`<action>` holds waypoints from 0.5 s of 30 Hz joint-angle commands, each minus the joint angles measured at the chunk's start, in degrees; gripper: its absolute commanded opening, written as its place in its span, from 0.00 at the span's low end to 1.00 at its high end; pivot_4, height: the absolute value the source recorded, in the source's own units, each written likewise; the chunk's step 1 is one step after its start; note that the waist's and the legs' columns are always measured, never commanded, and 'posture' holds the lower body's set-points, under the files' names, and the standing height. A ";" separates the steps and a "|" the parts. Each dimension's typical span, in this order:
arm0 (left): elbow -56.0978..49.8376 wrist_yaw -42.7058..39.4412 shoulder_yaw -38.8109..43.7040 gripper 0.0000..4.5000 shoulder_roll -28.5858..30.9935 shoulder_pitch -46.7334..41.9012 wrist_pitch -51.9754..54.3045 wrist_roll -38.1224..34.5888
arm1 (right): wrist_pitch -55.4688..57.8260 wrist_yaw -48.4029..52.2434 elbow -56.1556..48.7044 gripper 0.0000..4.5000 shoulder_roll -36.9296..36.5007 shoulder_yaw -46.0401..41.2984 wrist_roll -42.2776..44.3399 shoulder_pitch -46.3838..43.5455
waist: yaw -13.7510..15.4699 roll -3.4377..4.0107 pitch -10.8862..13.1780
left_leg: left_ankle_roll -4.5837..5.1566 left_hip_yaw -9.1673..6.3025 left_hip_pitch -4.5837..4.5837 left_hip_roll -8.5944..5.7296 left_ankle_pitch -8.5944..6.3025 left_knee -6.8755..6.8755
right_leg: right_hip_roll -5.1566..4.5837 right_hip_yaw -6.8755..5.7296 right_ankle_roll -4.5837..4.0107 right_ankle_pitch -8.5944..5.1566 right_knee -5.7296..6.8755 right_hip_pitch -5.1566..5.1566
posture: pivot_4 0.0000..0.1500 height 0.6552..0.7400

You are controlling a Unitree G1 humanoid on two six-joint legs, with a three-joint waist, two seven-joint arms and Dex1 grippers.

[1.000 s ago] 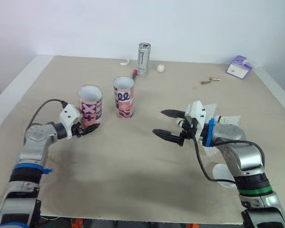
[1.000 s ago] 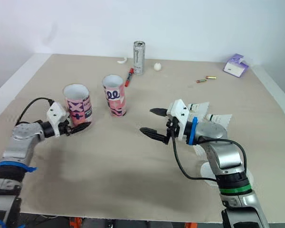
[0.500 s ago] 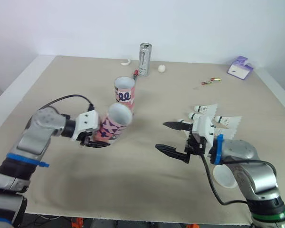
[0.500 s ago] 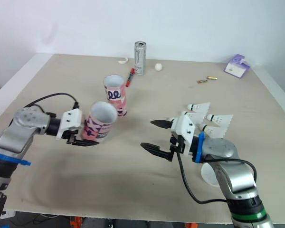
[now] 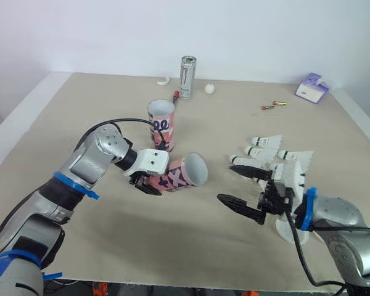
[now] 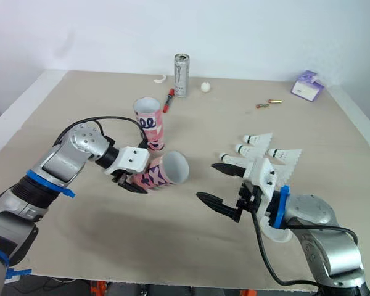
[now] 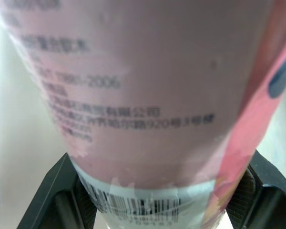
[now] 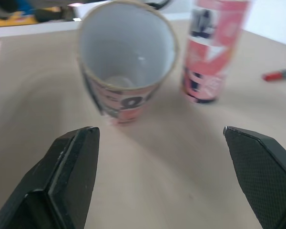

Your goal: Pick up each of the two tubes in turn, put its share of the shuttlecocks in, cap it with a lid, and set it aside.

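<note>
Pink patterned tube [image 5: 176,178], white inside

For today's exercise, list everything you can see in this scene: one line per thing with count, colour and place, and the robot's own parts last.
held tube: one, pink patterned, tilted over in the left gripper, open mouth toward the right gripper
standing tube: one, pink patterned, upright behind the held tube
shuttlecocks: about four, white, beside the right gripper
lid: at least one, white, partly hidden under the right arm
can: one, silver, far edge
marker: one, red, by the can
ball: one, white, right of the can
curved piece: one, white, left of the can
small cylinders: two, red and yellow, far right
box: one, purple, far right
table: one, beige
left gripper: black, shut on the held tube
right gripper: black, open
</note>
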 commanded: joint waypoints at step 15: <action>-3.31 1.13 -5.74 0.65 -4.77 -4.28 5.89 6.59 | 12.16 -16.26 -8.12 1.00 4.51 -22.99 10.51 23.40 | 0.01 0.22 -0.06 | 0.04 -0.08 0.02 -0.07 0.02 0.36 | -0.04 0.05 -0.09 -0.08 0.01 0.24 | 1.00 1.00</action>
